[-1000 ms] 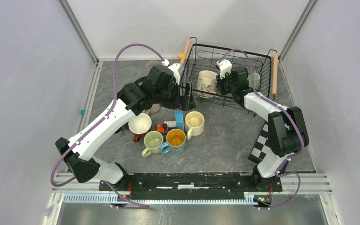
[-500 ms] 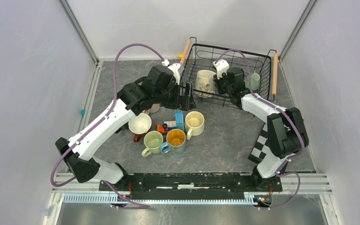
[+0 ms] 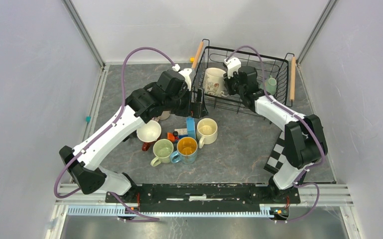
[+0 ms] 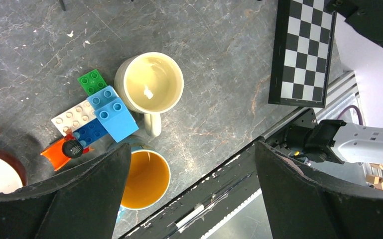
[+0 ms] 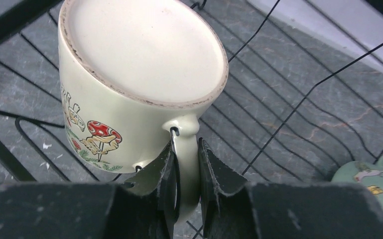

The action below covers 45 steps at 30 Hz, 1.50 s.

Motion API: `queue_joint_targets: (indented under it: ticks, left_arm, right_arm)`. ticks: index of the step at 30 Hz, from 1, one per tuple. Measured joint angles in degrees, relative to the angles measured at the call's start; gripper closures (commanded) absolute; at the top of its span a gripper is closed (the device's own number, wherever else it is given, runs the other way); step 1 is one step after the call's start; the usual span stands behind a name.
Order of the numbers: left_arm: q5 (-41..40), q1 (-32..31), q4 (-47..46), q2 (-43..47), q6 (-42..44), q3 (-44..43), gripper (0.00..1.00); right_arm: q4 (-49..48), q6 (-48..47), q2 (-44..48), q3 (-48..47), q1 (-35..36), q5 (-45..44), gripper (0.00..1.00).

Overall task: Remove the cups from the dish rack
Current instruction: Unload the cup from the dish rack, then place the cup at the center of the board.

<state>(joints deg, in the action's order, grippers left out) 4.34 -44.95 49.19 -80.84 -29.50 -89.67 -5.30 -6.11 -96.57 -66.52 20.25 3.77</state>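
Note:
My right gripper [image 5: 186, 184] is shut on the handle of a cream cup with a mushroom picture [image 5: 139, 64]. It holds this cup [image 3: 213, 81] tilted, base toward the wrist camera, above the floor of the black wire dish rack [image 3: 281, 69]. A pale green cup [image 3: 271, 85] lies at the rack's right side. My left gripper [image 4: 191, 149] stands open and empty beside the rack's left end, above cups on the table: a cream one [image 4: 149, 82], a blue one with an orange inside [image 4: 144, 179], a pale green one [image 3: 162, 149] and a dark red one [image 3: 148, 132].
A toy block cluster [image 4: 97, 117] lies among the cups on the table. A checkerboard plate [image 3: 279, 152] sits by the right arm's base. The rack's wires [image 5: 299, 104] run close under the held cup. Grey walls close in the table on three sides.
My right gripper has carried the cream cup up and toward the rack's back left corner. The left arm has stayed still.

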Motion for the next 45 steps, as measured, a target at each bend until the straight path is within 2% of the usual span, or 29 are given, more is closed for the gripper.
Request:
queue_joint_targets:
  ticks: [10, 19, 26, 33, 45]
  left_arm:
    - [-1.2, 1.9, -3.0, 1.1, -0.2, 0.0, 0.0]
    - [2.5, 5.8, -13.5, 1.2, -7.4, 1.5, 0.0]
    - [6.3, 10.2, -24.3, 1.2, -16.6, 5.2, 0.0]
    - [6.3, 13.2, -35.7, 1.5, -26.1, 8.7, 0.0]
    - [8.3, 18.5, -51.9, 1.4, -38.9, 14.7, 0.0]
  right_arm:
    - [2.4, 1.2, 0.0, -8.1, 0.0, -7.5, 1.0]
    - [10.4, 5.2, 0.0, -16.9, 0.0, -12.0, 1.0]
    - [15.9, 10.9, 2.4, -19.0, 0.0, -11.0, 1.0]
    - [18.8, 18.7, 6.5, -19.3, 0.0, -7.2, 1.0]
    - [15.7, 30.7, 11.7, -19.3, 0.2, -1.2, 1.0]
